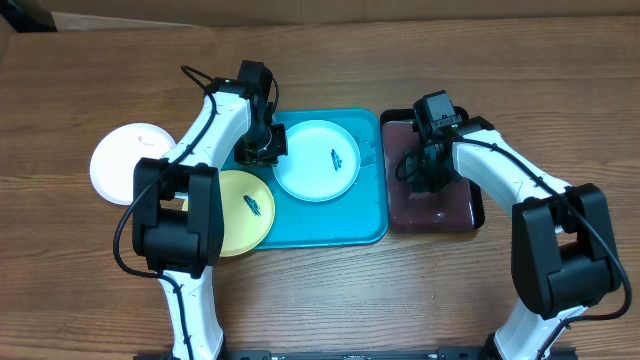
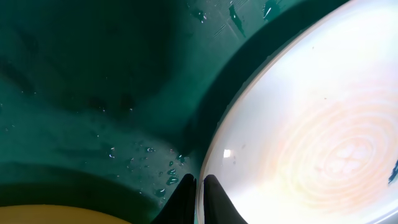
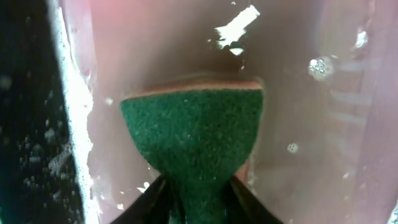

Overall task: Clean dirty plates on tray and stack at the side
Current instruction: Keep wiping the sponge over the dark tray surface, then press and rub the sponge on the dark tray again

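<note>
**Overhead:** The turquoise tray (image 1: 330, 222) is seen at the centre of the table (image 1: 80, 290). The pale blue plate (image 1: 317, 160) lies on it, and the yellow-green plate (image 1: 240, 212) laps its left rim. The white plate (image 1: 128, 162) rests on the table further left. The black tray (image 1: 440, 215) lies just right.

**Left wrist:** The left gripper (image 2: 199, 198) is shown pinched on the pale blue plate's rim.

**Right wrist:** The green sponge (image 3: 193, 130) is clamped by the right gripper (image 3: 196, 202) over brownish liquid (image 3: 298, 112).
</note>
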`<move>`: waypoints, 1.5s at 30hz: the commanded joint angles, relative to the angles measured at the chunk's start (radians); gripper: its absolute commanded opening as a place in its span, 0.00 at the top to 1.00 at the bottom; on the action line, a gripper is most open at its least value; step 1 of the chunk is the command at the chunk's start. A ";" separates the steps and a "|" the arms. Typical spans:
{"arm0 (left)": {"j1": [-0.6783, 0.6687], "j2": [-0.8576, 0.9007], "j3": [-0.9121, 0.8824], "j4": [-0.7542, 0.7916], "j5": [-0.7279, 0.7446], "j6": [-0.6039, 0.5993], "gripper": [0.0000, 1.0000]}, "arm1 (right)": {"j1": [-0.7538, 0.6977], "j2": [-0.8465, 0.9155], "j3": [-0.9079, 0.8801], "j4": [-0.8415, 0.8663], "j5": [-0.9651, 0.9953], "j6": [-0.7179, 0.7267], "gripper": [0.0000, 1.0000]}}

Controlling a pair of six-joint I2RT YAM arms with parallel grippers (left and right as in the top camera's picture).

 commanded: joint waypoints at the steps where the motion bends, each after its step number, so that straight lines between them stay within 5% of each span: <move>1: -0.008 0.011 0.019 0.001 0.008 -0.006 0.91 | 0.006 -0.027 -0.007 -0.004 -0.004 -0.001 0.80; 6: -0.008 0.011 0.019 0.001 0.008 -0.006 0.90 | 0.006 -0.027 -0.007 -0.009 -0.004 -0.001 0.60; 10: -0.008 0.011 0.019 0.001 0.008 -0.006 0.90 | 0.006 -0.027 -0.007 -0.010 -0.005 -0.001 0.56; 13: -0.008 0.011 0.019 0.001 0.008 -0.006 0.90 | 0.006 -0.027 -0.007 -0.014 -0.004 -0.002 0.65; 17: -0.008 0.011 0.019 0.001 0.008 -0.006 0.90 | 0.006 -0.027 -0.007 -0.014 -0.004 -0.002 0.96; 30: -0.008 0.011 0.019 0.016 -0.007 -0.008 0.82 | 0.004 -0.042 0.354 -0.360 -0.004 -0.066 0.96; 45: -0.008 0.011 0.019 0.023 -0.007 -0.010 0.84 | -0.003 -0.042 0.357 -0.396 -0.008 -0.058 0.96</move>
